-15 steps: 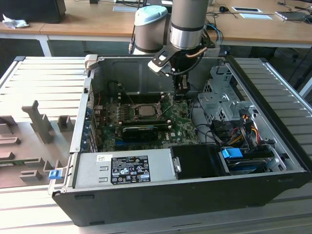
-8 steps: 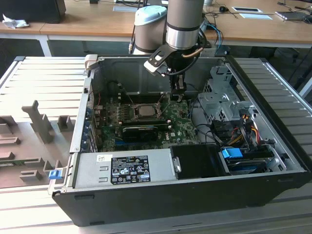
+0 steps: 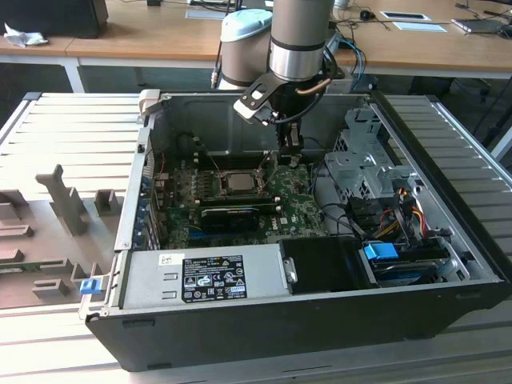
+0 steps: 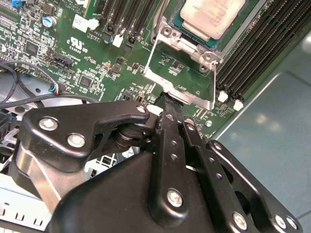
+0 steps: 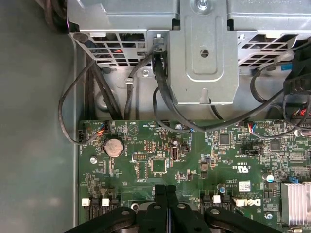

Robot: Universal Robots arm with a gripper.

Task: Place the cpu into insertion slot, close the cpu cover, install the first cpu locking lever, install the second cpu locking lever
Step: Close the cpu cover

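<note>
1. Starting at the pincer (image 4: 167,99), seen in the exterior view (image 3: 290,152) and the first wrist view (image 5: 165,190) too: black fingers pressed narrow together, nothing visible between them.
2. Tips right at the outer edge of the cpu cover (image 4: 187,94). Touching or a hair apart, cannot tell.
3. One cpu cover, swung open off its socket, green board showing through the square window.
4. Just past the cover's hinged side: one cpu (image 4: 209,17), silver-grey top up, seated in the insertion slot (image 4: 170,33). Same chip in the exterior view (image 3: 238,180), near the middle of the motherboard (image 3: 288,208).
5. On to writing: white lettering and marks printed across the board, plus one small white sticker (image 5: 244,186).
6. Also on the board: one round coin cell (image 5: 114,145) and one finned heatsink (image 5: 297,204). Black cables looping up toward a grey metal bracket (image 5: 204,53).
7. Pulling out: one long black card (image 3: 232,216) just beside the slot, on the side nearer the power supply (image 3: 200,276). Two labels on that box, one small and white, one larger and black with white print.
8. Everything inside one open computer case (image 3: 320,328), set on a ribbed grey bench (image 3: 72,128). One blue clip (image 3: 90,284) by the case's corner at the exterior view's left.
</note>
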